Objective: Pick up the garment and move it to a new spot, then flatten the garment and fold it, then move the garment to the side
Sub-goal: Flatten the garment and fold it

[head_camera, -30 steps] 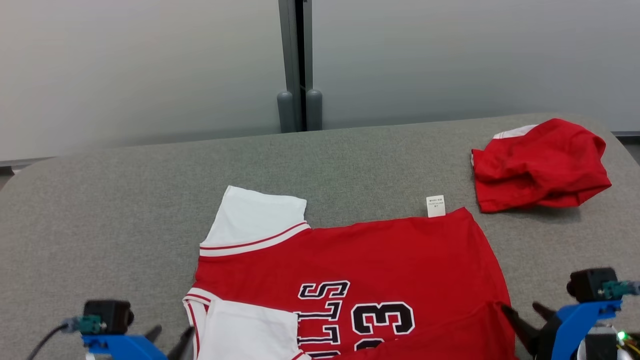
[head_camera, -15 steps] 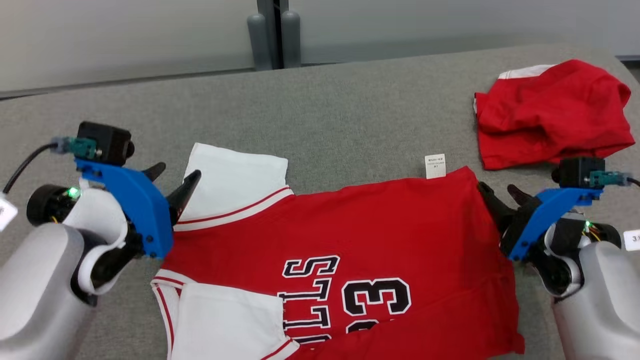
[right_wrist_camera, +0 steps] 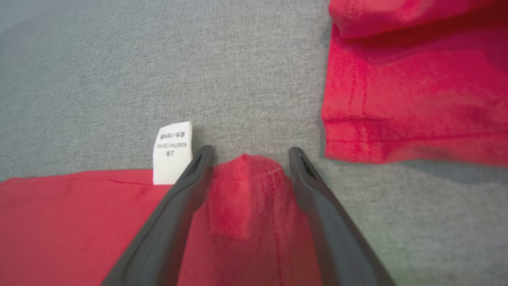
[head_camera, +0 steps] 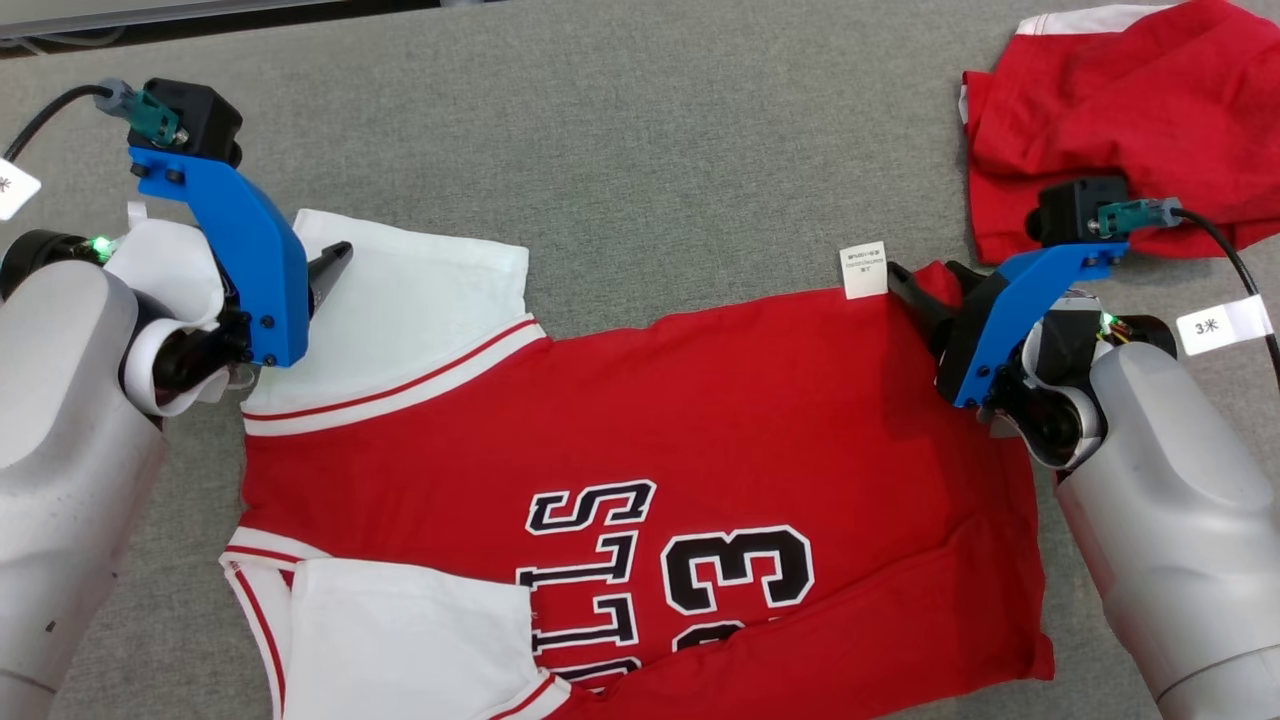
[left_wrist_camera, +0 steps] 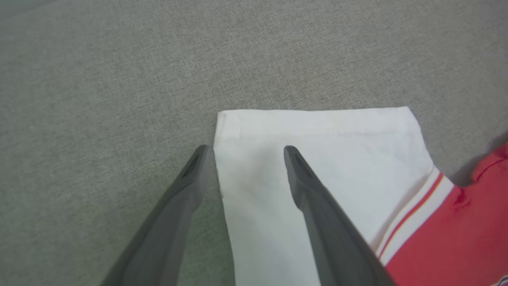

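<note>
Jersey laid flat on a grey table, both arms at its far edge. The garment [head_camera: 640, 420], red with white sleeves, lies across the middle of the table [head_camera: 640, 130]. Its near edge is cut off by the bottom of the head view, and the lower part of its black-and-white lettering [head_camera: 670, 580] is hidden under a folded-over part of the garment. The print on the white care label [head_camera: 864, 271] at the far edge is too small to read.

In the head view a blue mount [head_camera: 240, 250] hides most of the left gripper [left_wrist_camera: 247, 147]. In the left wrist view its jaws stand apart, one finger over the far white sleeve [head_camera: 420, 290] and the other over bare table just beside the sleeve's side edge. Contact with the cloth cannot be judged.

The right gripper [right_wrist_camera: 251, 148] is likewise spread wide, its fingers either side of the raised far hem corner [right_wrist_camera: 246, 186]; nothing is clamped.

A second red garment [head_camera: 1120, 90], cut off at the top and right of the head view, lies near that corner. The right wrist view shows a strip of bare table between them. Open table runs along the far edge between sleeve and label, and beyond the sleeve cuff.

The long axis, collar to hem, runs left to right: shoulders toward the robot's left, hem toward its right, and the second sleeve [head_camera: 400, 640] nearest the robot
</note>
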Available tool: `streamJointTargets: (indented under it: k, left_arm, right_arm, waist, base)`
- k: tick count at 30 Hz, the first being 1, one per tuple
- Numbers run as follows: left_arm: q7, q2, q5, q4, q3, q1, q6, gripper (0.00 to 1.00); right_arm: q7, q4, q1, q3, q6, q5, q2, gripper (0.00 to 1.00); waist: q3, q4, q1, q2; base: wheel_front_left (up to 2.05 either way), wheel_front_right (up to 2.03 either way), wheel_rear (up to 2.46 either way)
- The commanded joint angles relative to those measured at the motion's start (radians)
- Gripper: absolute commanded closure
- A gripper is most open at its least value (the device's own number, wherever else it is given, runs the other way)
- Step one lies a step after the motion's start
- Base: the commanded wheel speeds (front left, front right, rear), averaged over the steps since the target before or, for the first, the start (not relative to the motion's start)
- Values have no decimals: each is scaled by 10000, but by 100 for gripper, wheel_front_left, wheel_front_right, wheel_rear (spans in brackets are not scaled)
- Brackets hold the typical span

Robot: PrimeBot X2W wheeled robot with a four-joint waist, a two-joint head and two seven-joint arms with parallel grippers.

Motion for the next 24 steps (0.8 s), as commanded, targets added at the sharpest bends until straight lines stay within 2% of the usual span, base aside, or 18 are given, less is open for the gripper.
streamJointTargets:
  k: [1,6,7,9,11,12,15,16,18,19,20,21,24]
  left_arm:
    - [-59,52,-46,67,-112,-246,-34,0]
    - [-312,222,-288,604,-548,-537,-36,0]
    - [-327,232,-329,757,-619,-585,-37,0]
    - [-357,195,-359,1009,-794,-692,-37,0]
    - [-392,211,-401,1216,-951,-819,-38,0]
    - [-365,197,-481,1291,-1028,-824,-38,0]
    - [-481,263,-688,1354,-1325,-957,-39,0]
    - [-442,276,-802,1364,-1432,-970,-39,0]
    - [-280,300,-982,1321,-1760,-956,-39,3]
    - [-297,341,-1042,1277,-1885,-993,-39,53]
    - [-475,420,-1049,1278,-1932,-1096,-39,53]
    - [-594,466,-1055,1306,-2002,-1176,-39,100]
    - [-1152,550,-1042,1536,-2049,-1399,-35,100]
  right_arm:
    - [46,185,73,280,8,159,99,0]
    - [23,206,110,1283,18,732,11,0]
    - [24,202,113,1456,18,848,-6,11]
    - [-3,197,100,1774,18,1046,-46,25]
    - [-3,179,100,2043,19,1259,-84,28]
    - [-13,184,107,2165,19,1335,-121,35]
    - [-27,180,99,2503,19,1586,-202,41]
    - [-28,197,79,2613,19,1651,-240,50]
    - [-78,243,51,2804,19,1794,-303,62]
    - [-127,245,26,2886,19,1864,-337,80]
    - [-176,251,-4,2940,19,1930,-382,98]
    - [-232,265,-28,3002,16,1997,-420,100]
    - [-595,226,-37,3159,8,2193,-509,100]
  waist:
    - [12,-49,-2,-3]
    - [109,-262,-2,-3]
    - [135,-290,-2,-3]
    - [186,-340,-2,-3]
    - [227,-374,-2,-3]
    - [241,-383,-2,-3]
    - [296,-431,-2,-3]
    - [316,-443,-2,-3]
    - [346,-447,-2,-3]
    - [361,-442,-2,-3]
    - [384,-436,-2,-3]
    - [396,-431,-2,-3]
    - [333,-397,-2,-3]
  base:
    - [0,0,0]
    - [0,0,0]
    - [0,0,0]
    - [0,0,0]
    - [0,0,0]
    - [0,0,0]
    - [0,0,0]
    - [0,0,0]
    - [0,0,0]
    - [0,0,0]
    - [0,0,0]
    - [0,0,0]
    - [0,0,0]
